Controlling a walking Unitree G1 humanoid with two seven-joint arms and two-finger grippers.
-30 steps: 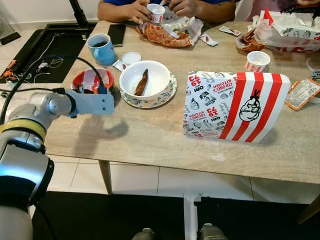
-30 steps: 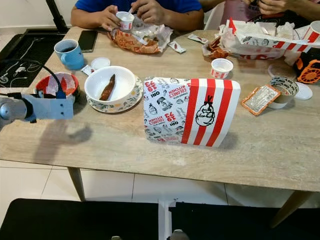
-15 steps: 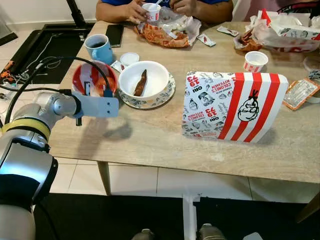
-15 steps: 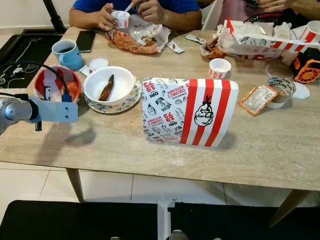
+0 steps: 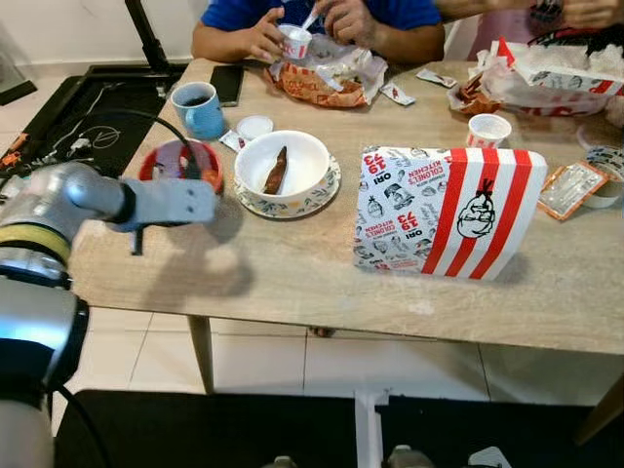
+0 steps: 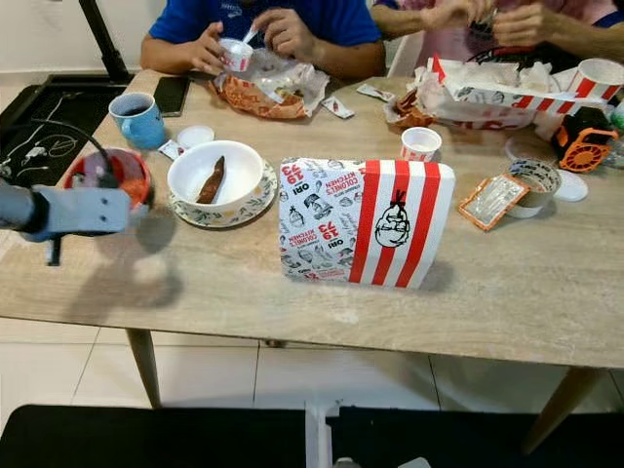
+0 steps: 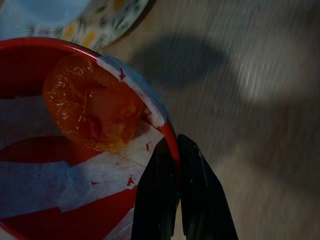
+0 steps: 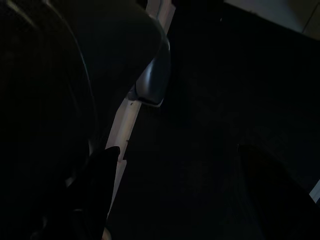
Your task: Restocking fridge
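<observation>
Reaching: the left gripper (image 7: 177, 150) is stretched out over the near left corner of the table (image 5: 292, 273), at the red bowl (image 5: 178, 162).
Jaws: the two black fingers (image 7: 157, 195) are drawn together with the bowl's rim pinched between them in the left wrist view; I would call that clamped on the rim.
Bowl: it stands at the table's left edge, just beside the patterned plate (image 5: 317, 190) that carries the white bowl (image 5: 288, 161), with the blue mug (image 5: 198, 107) a little further back.
Contents: an orange, plastic-wrapped lump (image 7: 92, 105) lies inside on white paper strips; what it is I cannot tell.
Key relation: the bowl lies straight ahead of the left arm, its near rim edge at the fingertips, so this arm is far the nearer one; being round, it has no long axis to line up with.
Right gripper: its wrist view is very dark, with one black finger (image 8: 95, 185) dimly made out and the fingers seeming apart; the arm looks idle.
Box: the striped carton (image 5: 448, 210) stands upright near the middle of the table, well apart from the bowl.
People: hands (image 5: 261, 34) at the far side are busy with a small cup and food wrappers.
Judgement: the bowl looks like leftovers meant for the fridge; a one-sided rim pinch could tip it when lifted.
</observation>
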